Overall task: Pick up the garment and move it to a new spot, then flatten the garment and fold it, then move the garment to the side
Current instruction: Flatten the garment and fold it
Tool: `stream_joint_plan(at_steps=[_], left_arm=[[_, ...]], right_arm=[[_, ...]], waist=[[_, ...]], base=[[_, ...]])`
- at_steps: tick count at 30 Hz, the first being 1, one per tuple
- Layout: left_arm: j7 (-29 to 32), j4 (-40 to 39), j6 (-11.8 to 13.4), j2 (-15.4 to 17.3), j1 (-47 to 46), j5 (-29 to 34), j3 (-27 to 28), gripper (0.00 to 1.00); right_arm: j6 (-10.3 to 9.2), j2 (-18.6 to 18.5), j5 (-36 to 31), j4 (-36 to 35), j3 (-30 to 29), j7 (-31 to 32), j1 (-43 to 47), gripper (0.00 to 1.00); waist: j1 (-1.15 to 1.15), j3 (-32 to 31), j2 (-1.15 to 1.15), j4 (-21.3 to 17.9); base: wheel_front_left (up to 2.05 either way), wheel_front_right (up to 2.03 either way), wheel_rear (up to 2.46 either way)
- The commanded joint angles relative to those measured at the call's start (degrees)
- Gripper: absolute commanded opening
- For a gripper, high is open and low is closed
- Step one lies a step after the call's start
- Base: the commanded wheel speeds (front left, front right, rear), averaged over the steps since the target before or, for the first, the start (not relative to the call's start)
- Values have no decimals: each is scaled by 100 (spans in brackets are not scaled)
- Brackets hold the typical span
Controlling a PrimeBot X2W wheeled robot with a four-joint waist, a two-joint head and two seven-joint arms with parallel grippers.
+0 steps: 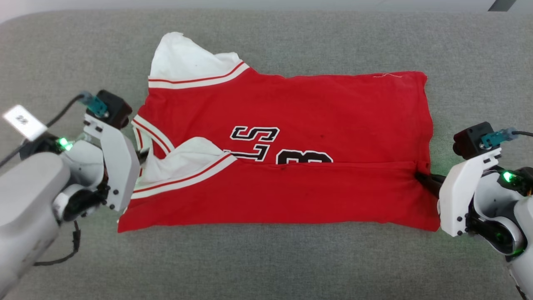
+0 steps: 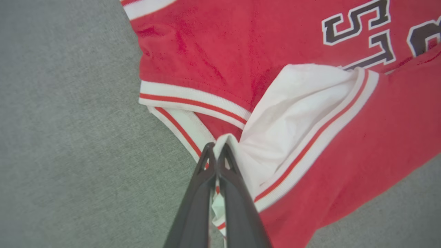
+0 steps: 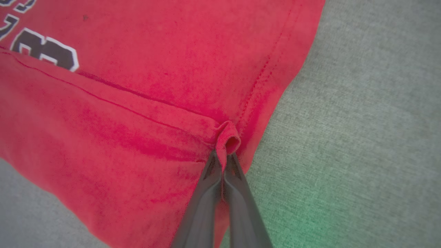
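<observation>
Since the garment looks soft and limp, left tool and right tool clamp its folded edge's ends.

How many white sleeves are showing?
2. One white sleeve sticks out at the shirt's far left corner; the other lies folded onto the front, by the left pincer.

The shirt is soft, matt red cloth, faintly fuzzy up close, with thinner white cloth sleeves and ribbed striped trim. Under the shirt, the tabletop wears coarse grey woven cloth, matt. The left hand at the shirt's collar end and the right hand at its hem have smooth, dark, dull plastic fingers.
</observation>
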Motion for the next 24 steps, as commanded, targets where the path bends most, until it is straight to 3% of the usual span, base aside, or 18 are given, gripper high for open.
stream_joint_plan(at_steps=[1, 9, 11, 12, 14, 15, 16, 17, 20, 24], left_arm=[[95, 302, -61, -157, -39, -60, -60, 0], [443, 1404, -217, -762, -84, -220, -223, 0], [479, 1603, -228, -857, -155, -260, -197, 22], [479, 1603, -228, -857, -155, -260, -197, 22], [422, 1689, -252, -910, -214, -316, -139, 42], [387, 1683, -278, -923, -249, -305, -122, 63], [331, 1663, -301, -904, -291, -272, -111, 89], [285, 1654, -310, -878, -309, -269, -93, 100], [102, 1539, -352, -745, -293, -345, 8, 100], [133, 1377, -226, -618, -242, -358, 26, 100]], right_arm=[[-9, 6, 70, 154, 158, -41, -104, 0], [-10, -6, 257, 645, 513, -136, -411, 0], [-10, 10, 292, 725, 561, -160, -466, 0], [-10, 10, 292, 725, 561, -160, -466, 0], [-10, -18, 309, 772, 584, -194, -526, 4], [-10, -33, 327, 757, 591, -240, -549, 37], [-9, -50, 353, 728, 598, -288, -556, 61], [-10, -75, 370, 718, 579, -342, -545, 100], [-9, -175, 434, 649, 476, -511, -378, 100], [-9, -272, 371, 514, 317, -698, -214, 100]], waist=[[0, 9, 0, -18], [0, 12, 0, -8], [0, -9, 0, -12], [0, -9, 0, -12], [0, -46, 0, -13], [0, -70, 0, -9], [0, -94, 0, -4], [0, -127, 0, 5], [0, -280, 0, 53], [0, -380, 0, 101]], base=[[0, 0, 0], [0, 0, 0], [0, 0, 0], [0, 0, 0], [0, 0, 0], [0, 0, 0], [0, 0, 0], [0, 0, 0], [0, 0, 0], [0, 0, 0]])
